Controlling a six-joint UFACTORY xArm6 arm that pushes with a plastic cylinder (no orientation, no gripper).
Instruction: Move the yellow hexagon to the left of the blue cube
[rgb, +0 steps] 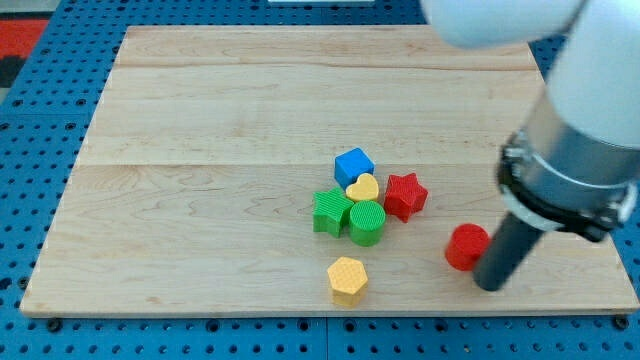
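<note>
The yellow hexagon (347, 279) lies alone near the board's bottom edge, below the cluster. The blue cube (353, 166) sits at the top of a tight cluster with a yellow heart (363, 188), a green star (331, 211), a green cylinder (367, 222) and a red star (405, 195). My tip (488, 284) rests on the board at the view's right, touching or just beside the right side of a red cylinder (466, 246). The tip is far to the right of the yellow hexagon.
The wooden board (200, 150) lies on a blue pegboard surface (30, 150). The arm's large white and grey body (575, 150) fills the view's upper right and hides part of the board's right edge.
</note>
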